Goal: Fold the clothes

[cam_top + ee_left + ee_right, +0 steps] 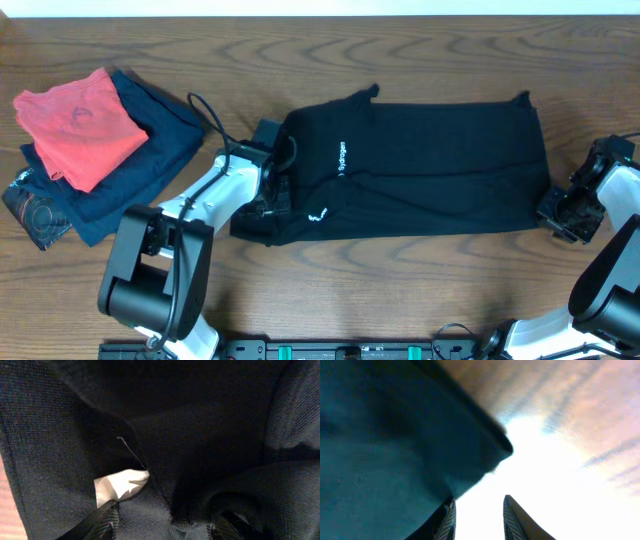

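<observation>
From overhead, the black T-shirt [420, 170] lay on the table [400, 60] as a long folded band. The left end effector [272, 195] sat on its left end, and the right end effector [562, 212] was just beside its right end.

The left wrist view showed the fingers [97, 522] spread, with loose fabric and a white label [120, 485] between them, nothing pinched.

In the right wrist view the fingers [512, 520] stood parted over bare table, the shirt's corner beside one.

The lengthwise folds looked done. The next move would call for gripping one end and carrying it across.

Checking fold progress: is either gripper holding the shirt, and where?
Nothing seems held. The left gripper stands open over the black T-shirt's labelled end; the right gripper is open and empty beside its other end.
</observation>
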`<state>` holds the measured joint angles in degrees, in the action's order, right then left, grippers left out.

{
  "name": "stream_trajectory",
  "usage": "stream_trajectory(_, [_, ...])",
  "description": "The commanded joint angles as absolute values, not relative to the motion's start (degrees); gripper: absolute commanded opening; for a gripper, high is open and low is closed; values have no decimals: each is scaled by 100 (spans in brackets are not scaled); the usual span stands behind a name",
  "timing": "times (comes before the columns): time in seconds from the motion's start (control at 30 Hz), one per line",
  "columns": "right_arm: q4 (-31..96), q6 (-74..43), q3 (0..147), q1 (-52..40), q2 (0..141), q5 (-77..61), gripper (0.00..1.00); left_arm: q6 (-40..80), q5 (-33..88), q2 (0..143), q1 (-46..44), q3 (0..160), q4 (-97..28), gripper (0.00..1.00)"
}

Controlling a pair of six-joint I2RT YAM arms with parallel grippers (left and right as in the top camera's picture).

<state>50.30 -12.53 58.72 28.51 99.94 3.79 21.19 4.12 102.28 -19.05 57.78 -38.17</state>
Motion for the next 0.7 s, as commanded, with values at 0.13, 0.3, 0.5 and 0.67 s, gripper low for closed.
stream_trajectory(0.13, [5406, -1487, 5867, 3103, 10042, 773, 26, 2169, 340, 10283, -1865, 5474, -4484, 57])
stream_trajectory(0.3, [5393, -1514, 5878, 3210, 10012, 513, 26, 1780, 331, 9907, -1865, 5680, -4663, 62])
stream_trajectory(0.5, [5339, -1227, 6053, 3148, 9570, -38, 29, 1625, 327, 9115, -1769, 6663, -4139, 85])
stream_trajectory(0.67, [5334, -987, 6204, 3057, 8884, -552, 36, 1319, 475, 9360, -1409, 7402, -3070, 87])
